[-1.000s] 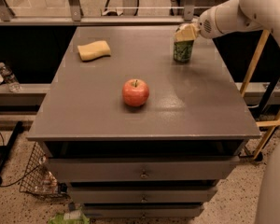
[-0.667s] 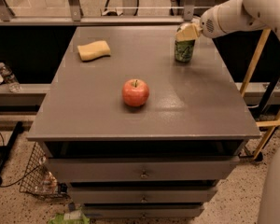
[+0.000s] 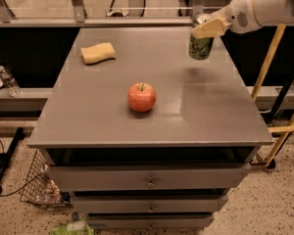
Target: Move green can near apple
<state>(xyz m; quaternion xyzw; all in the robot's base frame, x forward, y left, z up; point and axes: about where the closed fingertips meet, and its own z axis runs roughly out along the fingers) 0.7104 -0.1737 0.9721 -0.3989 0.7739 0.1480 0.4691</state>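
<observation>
Dim overhead light, with a pale sheen on the surface (image 3: 88,111). The gripper (image 3: 206,29), clasping the green can (image 3: 201,48) at far right, throws a soft shadow beneath.

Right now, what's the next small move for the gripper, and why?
Probably carry the green can toward the apple, staying low. The gripper is closed on the can's top near the far right corner of the table. The can looks slightly lifted, with its shadow apart below it. The apple sits mid-table, well apart from the can, and the stretch between them looks bare.
</observation>
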